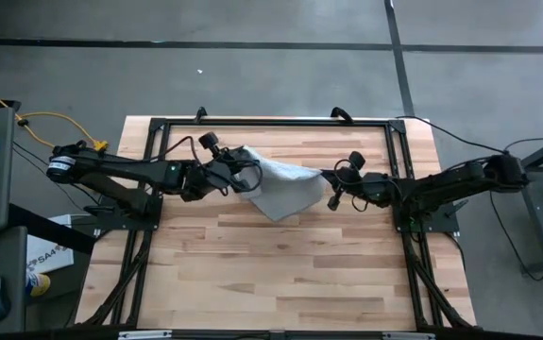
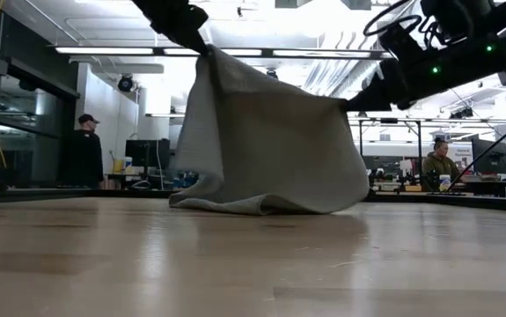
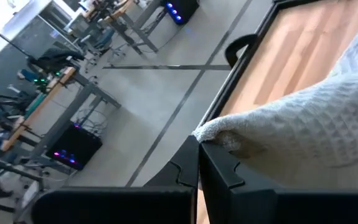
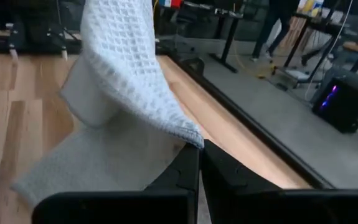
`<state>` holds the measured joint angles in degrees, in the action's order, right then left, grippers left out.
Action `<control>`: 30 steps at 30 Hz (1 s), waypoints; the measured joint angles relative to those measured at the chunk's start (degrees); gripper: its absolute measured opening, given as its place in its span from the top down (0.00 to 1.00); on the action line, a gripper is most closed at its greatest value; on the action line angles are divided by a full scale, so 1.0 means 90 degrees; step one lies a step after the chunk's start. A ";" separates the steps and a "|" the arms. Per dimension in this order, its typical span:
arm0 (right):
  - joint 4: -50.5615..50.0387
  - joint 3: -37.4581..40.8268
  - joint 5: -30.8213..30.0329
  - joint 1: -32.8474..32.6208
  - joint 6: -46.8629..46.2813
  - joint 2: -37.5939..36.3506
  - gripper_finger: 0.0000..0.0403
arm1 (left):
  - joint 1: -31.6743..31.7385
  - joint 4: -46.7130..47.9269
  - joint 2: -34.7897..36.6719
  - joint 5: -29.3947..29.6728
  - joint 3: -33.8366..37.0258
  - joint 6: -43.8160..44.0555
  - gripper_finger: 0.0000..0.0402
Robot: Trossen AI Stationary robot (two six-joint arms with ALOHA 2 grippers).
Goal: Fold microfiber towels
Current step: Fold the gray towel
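The light grey-white microfiber towel [image 1: 280, 184] hangs between my two grippers over the far middle of the table. In the low view the towel [image 2: 266, 141] is stretched between two raised corners, and its lower edge [image 2: 253, 204] rests bunched on the wood. My left gripper [image 1: 238, 177] is shut on the towel's left corner. My right gripper [image 1: 330, 184] is shut on the towel's right corner. My left gripper pinches the towel's corner [image 3: 213, 134] between its two fingers, coming level from the table's left. The corner is lifted, and the cloth slopes down from it to the table. My right gripper pinches the opposite corner [image 4: 194, 140] between its two fingers, coming level from the table's right. The cloth hangs from it, its lower part on the table.
A black frame [image 1: 271, 123] runs along the table's far edge and sides. The near half of the wooden table [image 1: 280, 274] is bare. People stand and sit in the room beyond the table [image 2: 84, 154].
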<state>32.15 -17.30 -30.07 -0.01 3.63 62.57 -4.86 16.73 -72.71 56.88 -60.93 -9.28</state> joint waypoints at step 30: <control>0.1249 -0.1266 -0.2008 0.0686 0.3448 0.0000 0.99 | 0.0820 -0.0032 0.0069 0.0719 -0.0004 -0.0920 1.00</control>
<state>43.39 -28.69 -48.15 6.16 34.66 62.57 2.51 16.45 -72.10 63.35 -60.97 -17.56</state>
